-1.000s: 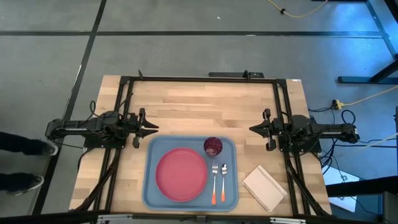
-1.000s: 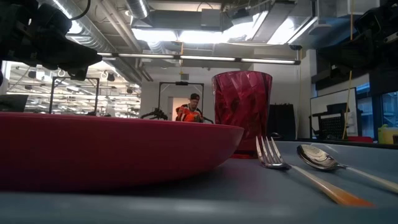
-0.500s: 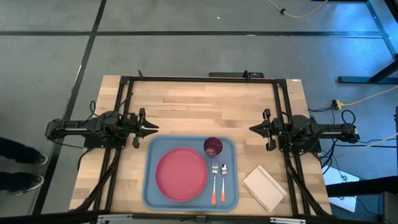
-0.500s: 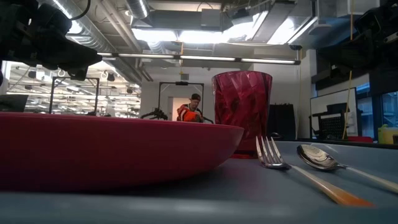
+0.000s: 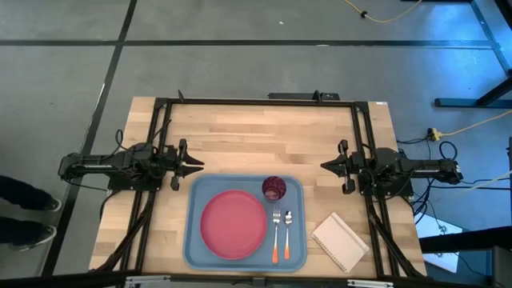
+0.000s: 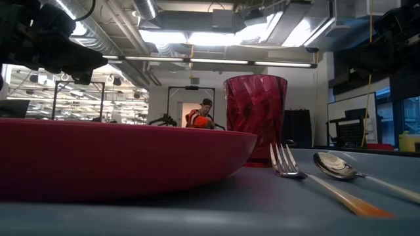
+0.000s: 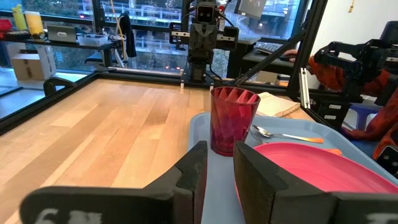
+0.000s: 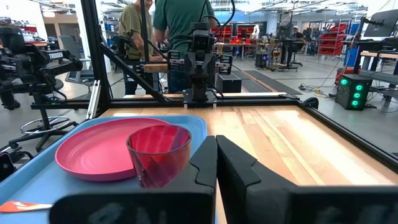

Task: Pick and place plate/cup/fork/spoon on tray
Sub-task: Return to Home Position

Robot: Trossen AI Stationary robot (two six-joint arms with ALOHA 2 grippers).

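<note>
On 1 tray [image 5: 194, 194]: 1 plate [image 5: 233, 224], cup [image 5: 274, 189], fork [image 5: 276, 234], spoon [image 5: 288, 232]; left tool [image 5: 198, 166] ajar, right tool [image 5: 325, 166] pressed together.

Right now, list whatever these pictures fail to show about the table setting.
- Low view: the plate fills the foreground, hiding most of the tray.
- Right wrist view: the fork and spoon are cut off by the picture's edge; one orange tip shows, whose I cannot tell.
- High view: the fork's tines are too small to count.
- Left wrist view: the cup hides part of the notepad.
</note>
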